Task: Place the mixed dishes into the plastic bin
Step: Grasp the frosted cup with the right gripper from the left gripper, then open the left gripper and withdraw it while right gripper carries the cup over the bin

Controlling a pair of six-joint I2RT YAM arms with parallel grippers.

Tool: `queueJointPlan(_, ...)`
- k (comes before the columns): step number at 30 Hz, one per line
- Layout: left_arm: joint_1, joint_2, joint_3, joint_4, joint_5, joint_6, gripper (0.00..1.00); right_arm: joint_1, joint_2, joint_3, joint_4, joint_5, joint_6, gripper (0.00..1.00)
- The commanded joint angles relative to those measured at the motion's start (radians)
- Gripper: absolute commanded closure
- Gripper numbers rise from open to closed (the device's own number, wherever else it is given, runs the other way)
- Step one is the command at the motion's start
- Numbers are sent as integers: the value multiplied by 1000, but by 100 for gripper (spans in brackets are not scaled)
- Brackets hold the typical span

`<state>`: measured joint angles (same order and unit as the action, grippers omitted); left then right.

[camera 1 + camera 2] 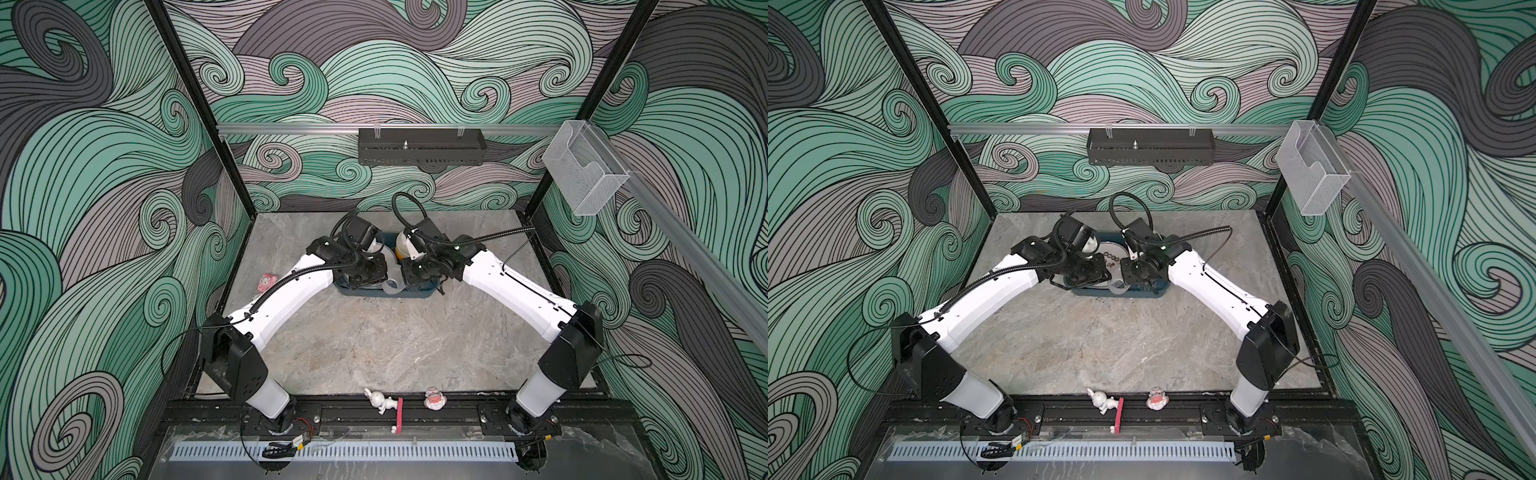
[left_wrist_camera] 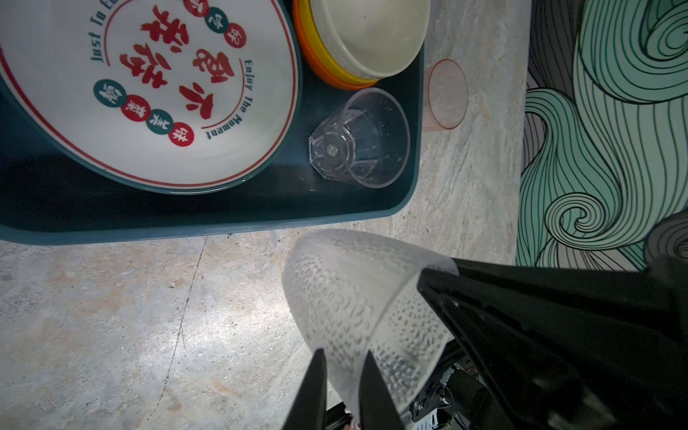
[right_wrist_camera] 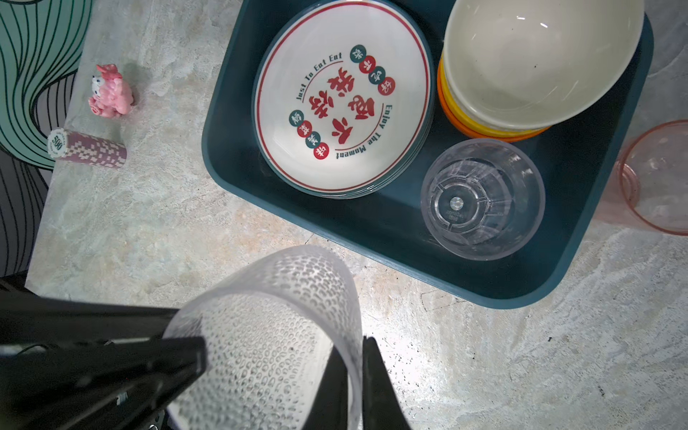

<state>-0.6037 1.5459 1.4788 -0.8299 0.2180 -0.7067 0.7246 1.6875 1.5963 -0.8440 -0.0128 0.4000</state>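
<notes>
1. Your frosted cup (image 2: 353,298), one of the mixed dishes, sits between both pincers just off the near wall of the bin (image 2: 186,219). In the wrist views it is over the bare surface (image 1: 374,353), not inside the bin.
2. Your right pincer (image 3: 350,350) is clamped on the cup's wall, one finger inside and one outside.
3. Your left pincer (image 2: 344,357) straddles the wall on the other side of the cup with a narrow gap. It is letting go.
4. In both top views your left arm (image 1: 291,291) and right arm (image 1: 519,286) reach forward from the near rail. Their elbows are spread wide and the wrists nearly meet over the bin's near edge.
5. The bin holds a stack of white plates (image 3: 342,96) with red characters.
6. Beside the plates, a cream bowl (image 3: 540,63) is nested in the yellow and orange bowls (image 2: 299,37).
7. A clear glass (image 3: 482,197) stands upright in the bin's corner.
8. A pinkish glass (image 3: 659,178) sits on the surface just outside the bin's wall, by that corner.
9. Well apart on the bin's other side are a pink figurine (image 3: 110,91) and a stack of poker chips (image 3: 89,150) standing upright.
</notes>
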Motion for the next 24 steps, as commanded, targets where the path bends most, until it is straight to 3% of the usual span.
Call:
queueJointPlan(1, -5, -55, 30, -3, 1, -4, 81, -12, 7, -1, -12, 51, 3, 100)
queueJointPlan(10, -2, -157, -90, 125, -32, -36, 73, -65, 0, 13, -13, 59, -6, 100)
queueJointPlan(24, 44, -272, -233, 121, -48, -38, 59, -220, 17, 20, -12, 48, -23, 100)
